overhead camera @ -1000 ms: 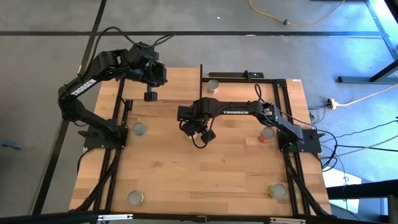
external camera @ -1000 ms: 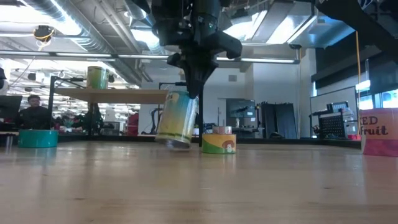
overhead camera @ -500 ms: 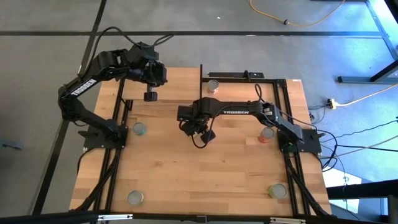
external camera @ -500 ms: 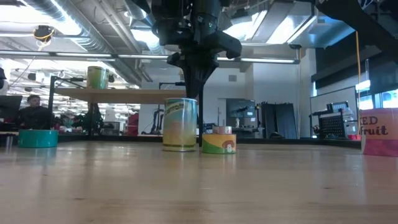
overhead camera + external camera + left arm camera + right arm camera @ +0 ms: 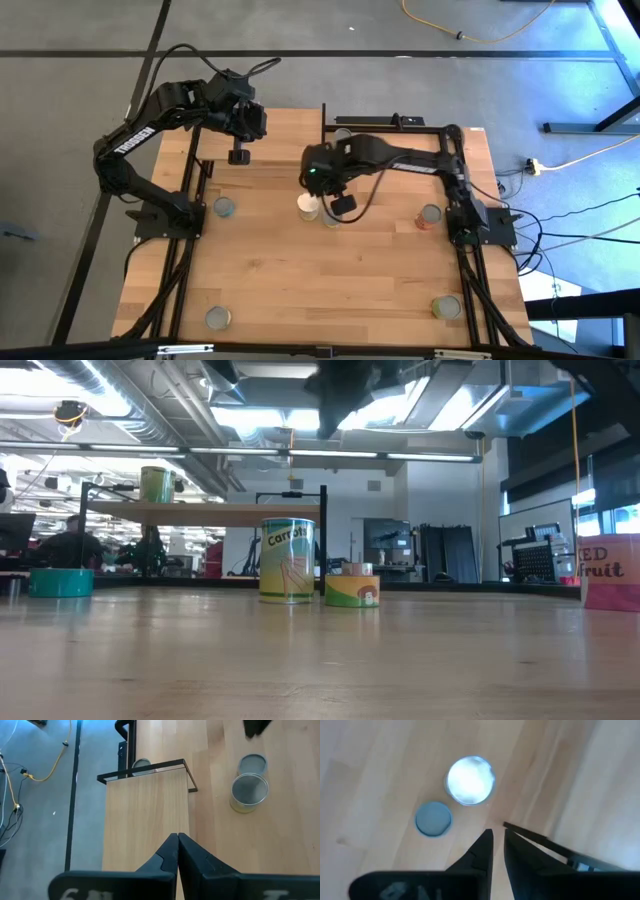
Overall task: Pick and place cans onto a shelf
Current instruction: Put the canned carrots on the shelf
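A tall can labelled Carrots (image 5: 287,560) stands upright on its base on the tabletop, mid-table. A low yellow-green can (image 5: 352,591) stands close beside it on its right. My right gripper (image 5: 496,832) hangs well above these two cans, pointing steeply down. It is open by a narrow gap with nothing in it. The shelf (image 5: 200,514) is a light-wood board on black posts at the table's far left. One green-labelled can (image 5: 155,485) stands on it. My left gripper (image 5: 177,836) is shut and empty, high above the shelf board (image 5: 147,815).
A low teal can (image 5: 225,207) stands at the left and a red can (image 5: 428,215) at the right. Two more cans (image 5: 218,318) (image 5: 445,305) stand near the front edge. Another can (image 5: 141,764) shows beyond the shelf's black end rail. A person sits in the room behind.
My right gripper had the Carrots can tilted, held by its top. The can then came upright on its base beside the low can. The gripper has let go, risen sharply and drawn a little toward the table's far right.
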